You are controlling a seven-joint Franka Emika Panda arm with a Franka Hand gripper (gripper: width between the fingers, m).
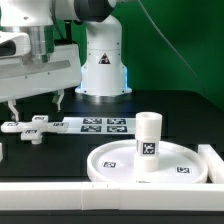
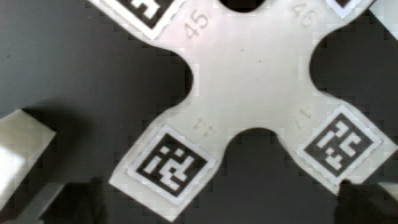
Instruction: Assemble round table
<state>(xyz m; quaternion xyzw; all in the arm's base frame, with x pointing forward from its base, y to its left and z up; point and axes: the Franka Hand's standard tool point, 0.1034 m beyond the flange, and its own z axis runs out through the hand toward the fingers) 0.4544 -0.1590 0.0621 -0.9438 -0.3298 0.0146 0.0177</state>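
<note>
From where I stand the claw (image 1: 33, 104) hangs open above the cross-shaped piece (image 1: 28, 128), which lies flat at the exterior view's left and looks light, stiff and slick, so is best pinched across one narrow arm.

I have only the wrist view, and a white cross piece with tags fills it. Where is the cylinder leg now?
Observer: The cylinder leg stands upright on the round disc.
Operator: Where is that disc from the cross piece?
Observer: The cross-shaped piece lies flat toward the exterior view's left, apart from the disc.
Operator: How is the gripper?
Observer: The gripper is open and hangs just above that piece.
</note>
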